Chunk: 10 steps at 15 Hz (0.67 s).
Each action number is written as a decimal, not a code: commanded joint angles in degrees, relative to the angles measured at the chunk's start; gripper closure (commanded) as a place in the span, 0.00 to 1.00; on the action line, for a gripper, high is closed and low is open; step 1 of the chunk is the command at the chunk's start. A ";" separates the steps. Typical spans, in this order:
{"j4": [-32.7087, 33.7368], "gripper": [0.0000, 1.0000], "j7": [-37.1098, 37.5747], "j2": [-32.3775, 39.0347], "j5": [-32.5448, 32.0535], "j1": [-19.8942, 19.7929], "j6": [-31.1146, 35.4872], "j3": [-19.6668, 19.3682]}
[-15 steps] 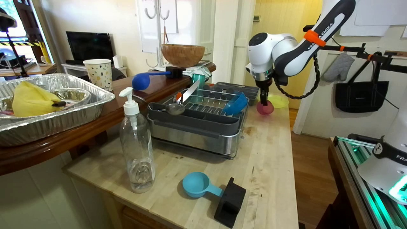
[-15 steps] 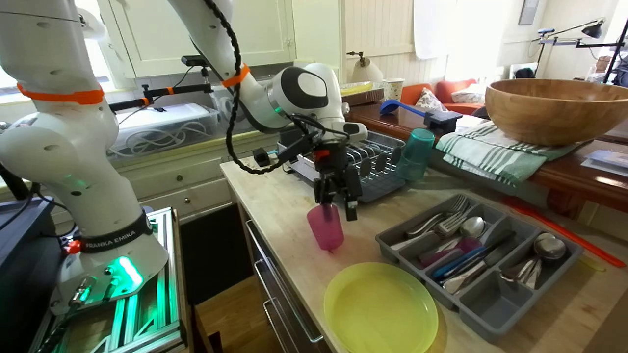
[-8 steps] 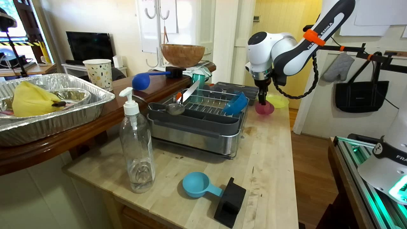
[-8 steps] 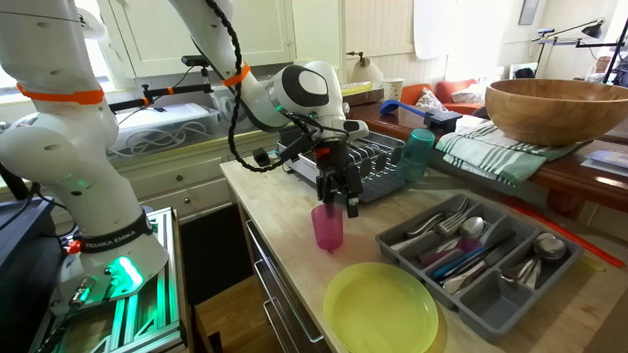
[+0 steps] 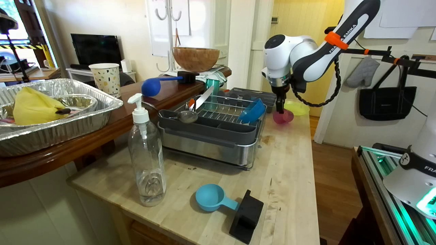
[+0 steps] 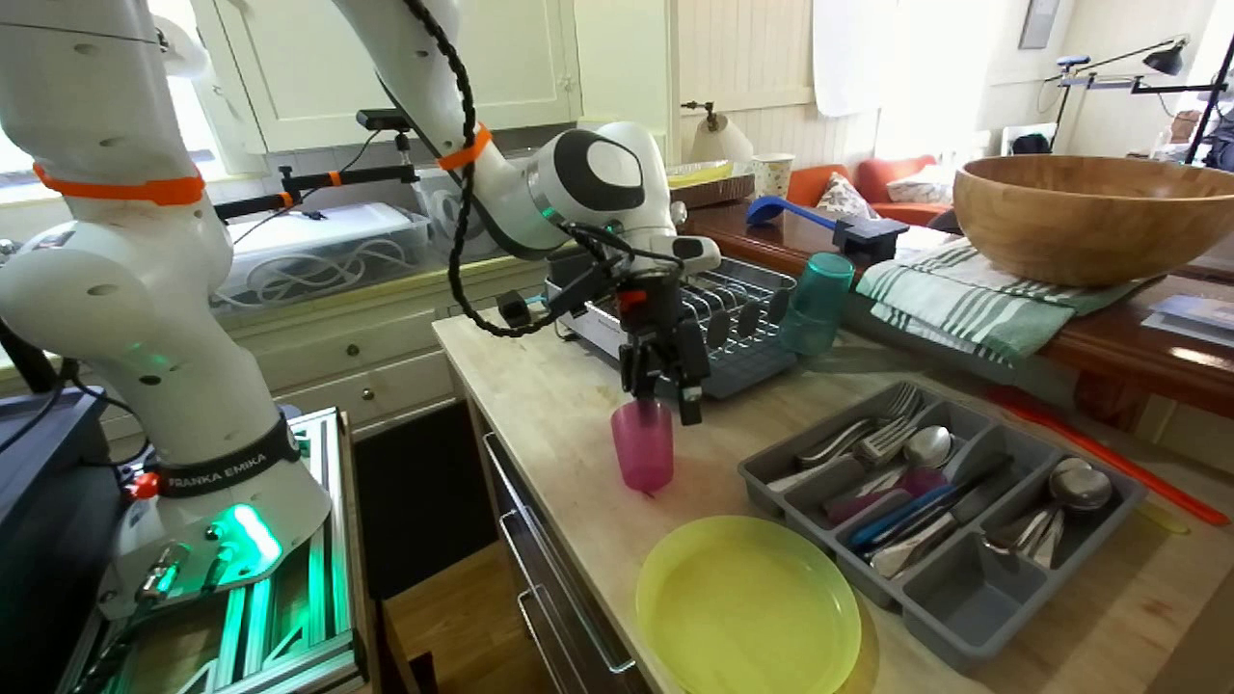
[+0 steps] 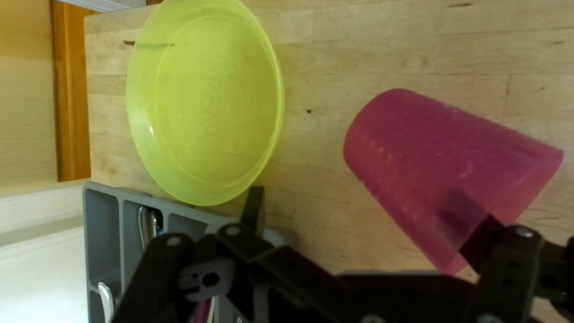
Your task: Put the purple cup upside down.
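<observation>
The purple cup [image 6: 643, 453] lies on its side on the wooden counter, its mouth facing away from the plate. It also shows in an exterior view [image 5: 283, 117] and large at the right of the wrist view [image 7: 435, 166]. My gripper [image 6: 667, 413] is above the cup's rim with its jaws wide apart. One of the fingers [image 7: 482, 240] reaches inside the cup's mouth and shows dimly through its wall. The opposite finger [image 7: 254, 208] is outside, well apart from the cup. Whether the inner finger touches the wall I cannot tell.
A yellow-green plate [image 6: 747, 607] lies close to the cup. A grey cutlery tray [image 6: 964, 617] is beside it. The dish rack [image 5: 211, 139] with a blue scoop [image 5: 252, 110] and a teal cup [image 6: 818, 304] stand behind the gripper. The counter edge [image 6: 540, 501] runs close to the cup.
The cup lay on its side a second ago and still does. My gripper has shifted slightly, with one finger still inside the cup's mouth. The jaws stay apart.
</observation>
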 commanded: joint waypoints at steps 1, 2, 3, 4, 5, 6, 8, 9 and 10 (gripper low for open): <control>-0.49 0.00 -0.41 0.88 1.21 0.39 1.20 0.37; -0.45 0.00 -0.52 1.19 1.31 0.47 1.11 0.54; -0.24 0.00 -0.44 1.65 1.44 0.56 0.73 0.65; -0.01 0.00 -0.17 2.18 1.60 0.61 0.48 0.69; 0.07 0.00 -0.12 2.49 1.95 0.63 0.60 0.72; 0.09 0.00 0.01 2.64 2.63 0.58 0.92 0.75; 0.05 0.00 0.20 2.55 4.29 0.43 2.20 0.73; -0.06 0.00 -0.07 2.49 5.41 0.33 3.28 0.72; -0.21 0.00 -0.41 2.44 6.48 0.27 4.50 0.72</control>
